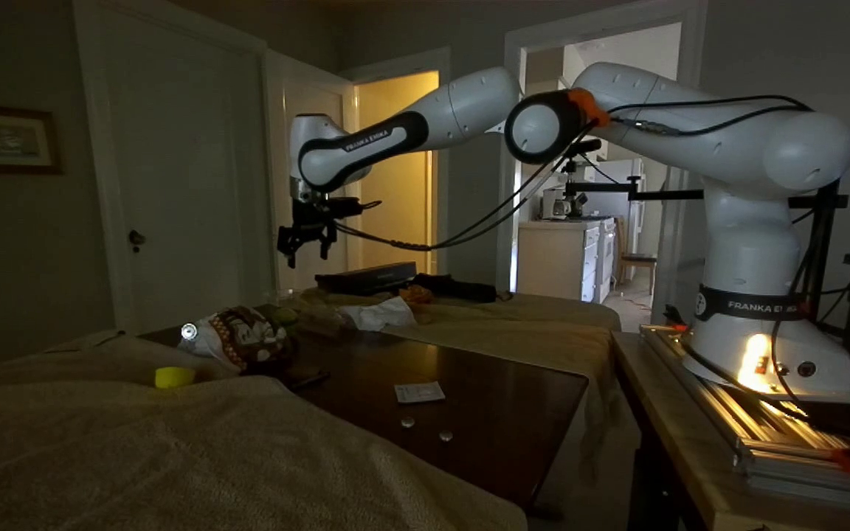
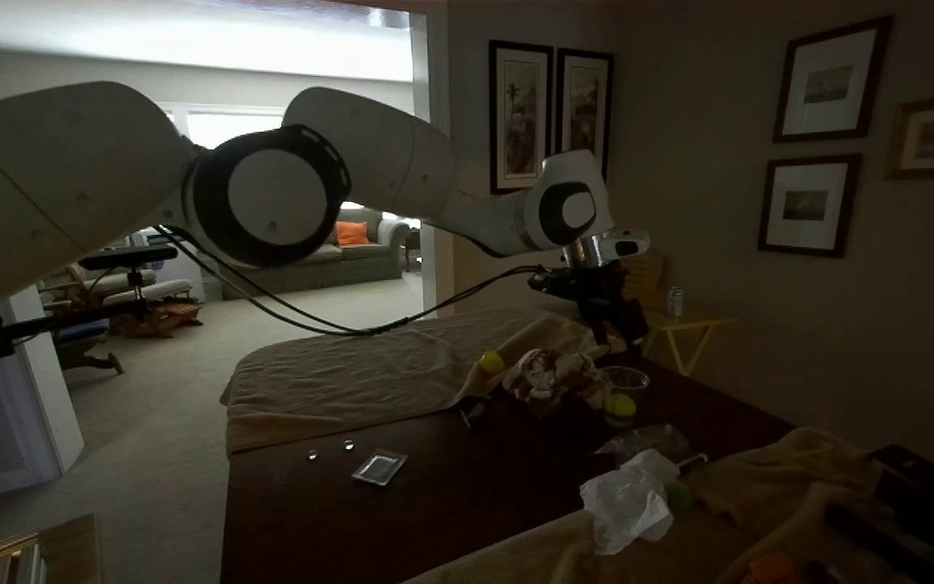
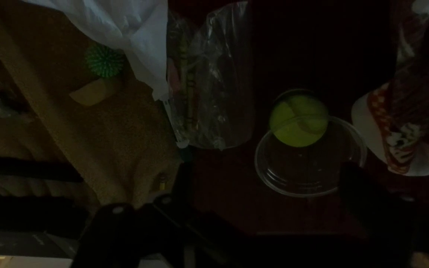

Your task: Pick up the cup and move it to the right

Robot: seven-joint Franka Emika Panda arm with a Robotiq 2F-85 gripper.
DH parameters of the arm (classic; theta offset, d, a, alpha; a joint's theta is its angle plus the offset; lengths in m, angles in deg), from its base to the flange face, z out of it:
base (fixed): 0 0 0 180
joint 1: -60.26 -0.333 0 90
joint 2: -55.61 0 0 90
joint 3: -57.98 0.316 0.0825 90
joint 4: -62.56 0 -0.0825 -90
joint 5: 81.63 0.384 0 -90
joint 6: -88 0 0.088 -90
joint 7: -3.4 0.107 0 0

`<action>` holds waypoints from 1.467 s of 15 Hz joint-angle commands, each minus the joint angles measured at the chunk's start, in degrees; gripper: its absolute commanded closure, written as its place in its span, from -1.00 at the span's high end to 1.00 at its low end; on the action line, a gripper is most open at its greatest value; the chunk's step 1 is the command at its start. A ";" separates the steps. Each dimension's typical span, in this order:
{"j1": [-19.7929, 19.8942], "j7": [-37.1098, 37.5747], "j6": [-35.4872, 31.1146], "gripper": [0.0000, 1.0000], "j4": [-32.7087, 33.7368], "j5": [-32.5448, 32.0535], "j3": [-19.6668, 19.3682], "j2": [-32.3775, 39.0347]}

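Note:
A clear plastic cup (image 3: 307, 169) stands on the dark table in the wrist view, its round rim facing the camera. A yellow-green ball (image 3: 299, 124) shows through its wall and seems to lie inside at its bottom. In an exterior view the cup (image 2: 626, 378) shows faintly, with the ball (image 2: 619, 408) low in it. My gripper (image 3: 267, 167) is open and empty, its fingers wide apart. In the wrist view the right finger overlaps the cup's rim. In both exterior views the gripper (image 1: 308, 254) (image 2: 619, 342) hangs above the table, apart from the cup.
A patterned bag (image 3: 415, 137) lies close beside the cup. A clear plastic bag (image 3: 218, 93), a white sheet (image 2: 629, 503) and a green spiky ball (image 3: 104, 60) lie on the opposite side. A yellow object (image 1: 174, 377) sits on the blanket. A silver packet (image 1: 419, 392) lies on the table.

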 commanded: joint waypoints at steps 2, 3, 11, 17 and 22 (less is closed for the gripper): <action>0.88 2.64 4.89 1.00 11.40 0.54 -0.78 6.94; 1.00 2.98 4.87 1.00 11.95 0.55 -0.83 7.42; 1.26 6.34 3.35 1.00 14.08 0.35 -1.03 9.91; 0.88 10.87 3.84 1.00 14.23 0.09 -1.78 10.68; 1.24 8.72 2.61 1.00 10.13 0.06 -1.15 8.55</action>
